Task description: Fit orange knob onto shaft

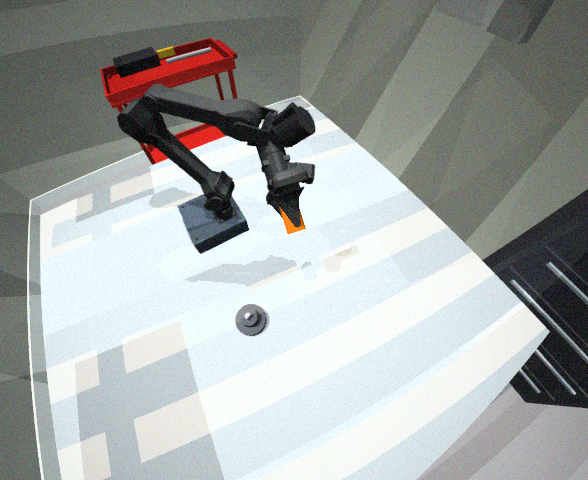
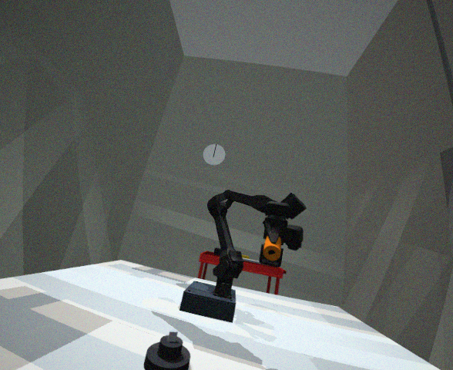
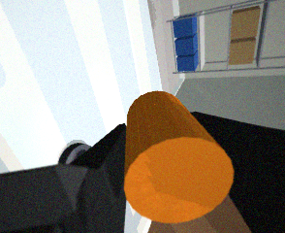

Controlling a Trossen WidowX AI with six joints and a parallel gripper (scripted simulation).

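Observation:
The gripper (image 1: 291, 219) (image 2: 271, 250) (image 3: 158, 122) is shut on the orange knob (image 1: 290, 227) (image 2: 273, 242) (image 3: 178, 182) and holds it high above the table. The knob is tilted; its end with the dark hole faces the exterior view. The hole's flat side cannot be made out. In the wrist view the knob's plain end faces the camera. The round dark pedestal (image 1: 242, 326) (image 2: 166, 359) (image 3: 66, 152) stands on the table apart from the knob, partly hidden by a finger in the wrist view. Its small shaft (image 1: 249, 315) (image 2: 172, 334) points up with nothing on it.
The arm's dark base block (image 1: 201, 227) (image 2: 206, 304) stands on the pale table (image 1: 335, 330) (image 2: 111, 287). A red cart (image 1: 180, 72) (image 2: 258, 268) is behind the table. A shelf with blue bins (image 3: 185, 45) shows beyond the table edge in the wrist view.

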